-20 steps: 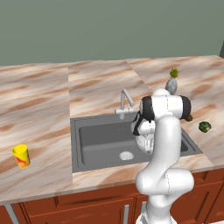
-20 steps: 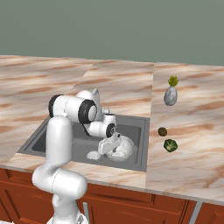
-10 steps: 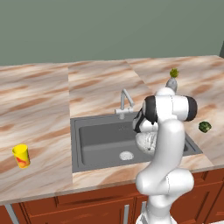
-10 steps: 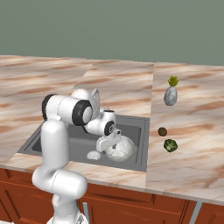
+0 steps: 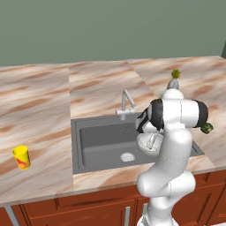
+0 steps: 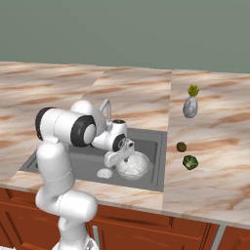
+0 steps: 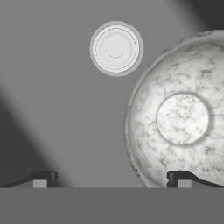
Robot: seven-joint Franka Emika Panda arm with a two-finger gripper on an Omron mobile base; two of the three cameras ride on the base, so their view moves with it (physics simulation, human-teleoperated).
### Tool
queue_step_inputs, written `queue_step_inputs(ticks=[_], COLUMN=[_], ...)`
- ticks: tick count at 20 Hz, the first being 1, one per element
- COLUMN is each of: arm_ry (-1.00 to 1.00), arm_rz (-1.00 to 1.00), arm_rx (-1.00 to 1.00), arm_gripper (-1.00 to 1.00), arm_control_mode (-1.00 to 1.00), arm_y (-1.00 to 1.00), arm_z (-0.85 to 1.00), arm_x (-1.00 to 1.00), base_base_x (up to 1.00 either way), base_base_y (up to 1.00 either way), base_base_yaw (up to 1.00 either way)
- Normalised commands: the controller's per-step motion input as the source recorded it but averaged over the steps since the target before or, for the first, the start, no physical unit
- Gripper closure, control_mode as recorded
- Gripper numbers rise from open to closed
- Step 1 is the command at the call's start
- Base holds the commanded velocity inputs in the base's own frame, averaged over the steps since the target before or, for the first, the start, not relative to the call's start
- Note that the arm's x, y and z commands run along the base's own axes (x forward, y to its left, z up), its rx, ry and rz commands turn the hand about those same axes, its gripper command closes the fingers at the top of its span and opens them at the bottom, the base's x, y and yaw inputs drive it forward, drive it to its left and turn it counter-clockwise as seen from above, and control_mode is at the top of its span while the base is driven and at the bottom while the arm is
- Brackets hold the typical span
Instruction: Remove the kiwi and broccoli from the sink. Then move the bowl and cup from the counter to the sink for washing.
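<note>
Bowl (image 7: 181, 118) edge beyond frame

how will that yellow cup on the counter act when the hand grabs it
The cup stands upright, taller than wide, so a sideways nudge may tip it. Its smooth round wall would probably roll once down. It looks small and likely light, stiff rather than floppy.

Grey vase (image 6: 190, 107) with green tuft; reddish-brown cabinets (image 5: 88, 207) below.
</note>
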Motion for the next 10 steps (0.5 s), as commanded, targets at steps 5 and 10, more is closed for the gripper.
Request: queue_step_inputs(ticks=[5, 10], arm_ry=[-0.10, -0.09], arm_rz=[-0.01, -0.02], arm_rx=[0.00, 0.00], arm_gripper=[-1.00, -1.00], arm_control_mode=[-1.00, -1.00], arm_y=[0.00, 0.00], arm_z=[0.24, 0.31], arm_x=[-0.16, -0.16], base_base_x=[0.00, 0.00], base_base_y=[0.00, 0.00], base_base_yaw=[0.00, 0.00])
